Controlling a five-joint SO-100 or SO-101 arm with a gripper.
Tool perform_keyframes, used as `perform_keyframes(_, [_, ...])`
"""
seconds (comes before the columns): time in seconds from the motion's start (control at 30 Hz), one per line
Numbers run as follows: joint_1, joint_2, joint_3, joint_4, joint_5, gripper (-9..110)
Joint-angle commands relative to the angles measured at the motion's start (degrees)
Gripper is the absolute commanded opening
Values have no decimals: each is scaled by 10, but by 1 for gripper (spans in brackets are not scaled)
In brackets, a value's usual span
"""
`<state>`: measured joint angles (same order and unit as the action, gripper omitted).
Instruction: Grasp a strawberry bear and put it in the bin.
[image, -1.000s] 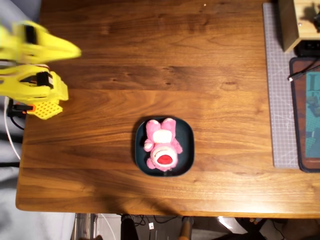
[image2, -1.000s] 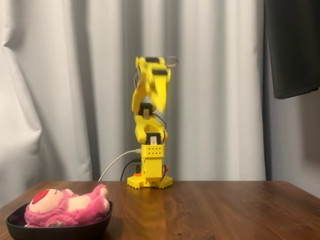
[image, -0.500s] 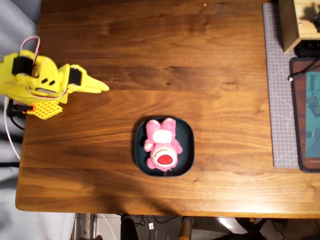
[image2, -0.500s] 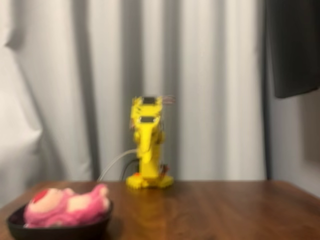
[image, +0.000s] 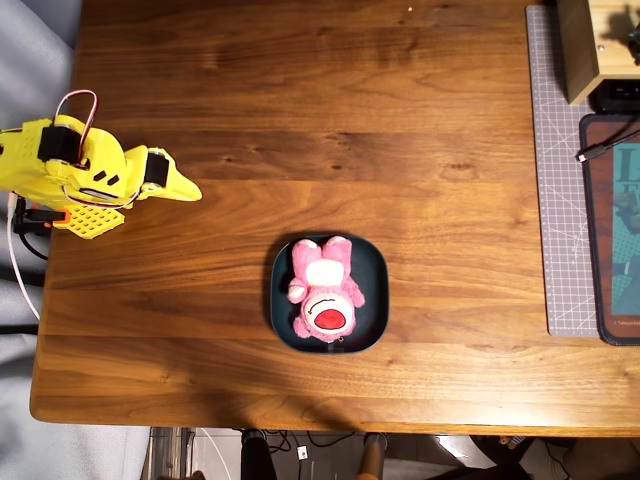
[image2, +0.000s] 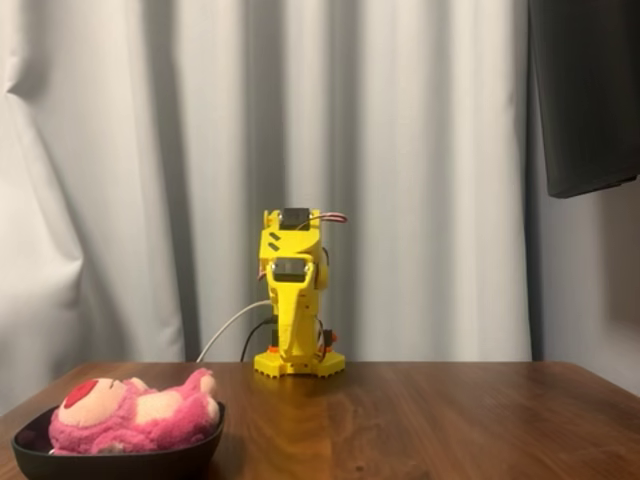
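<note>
Strawberry bear lies on its back inside the bin, so task looks done. Gripper, well left of bin, prob. closed & empty; we'd stay folded.

From where I sit this looks like a home desk turned into a hobby bench; the surface is a dark walnut-grain wooden table with rounded edges, more furniture than lab bench; in the fixed view pale floor-length curtains hang in soft folds right behind it, and a dark panel, perhaps a screen, hangs at the upper right; in the overhead view a grey gridded cutting mat lies along the table's right edge beside a light wooden box; loose cables trail on the floor below the near edge.
</note>
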<state>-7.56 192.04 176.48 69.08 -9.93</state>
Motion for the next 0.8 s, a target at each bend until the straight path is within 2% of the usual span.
perform_keyframes(0.0, [-3,17,-11,31,4,0])
perform_keyframes(0.77, [12,17,-11,30,-1,0])
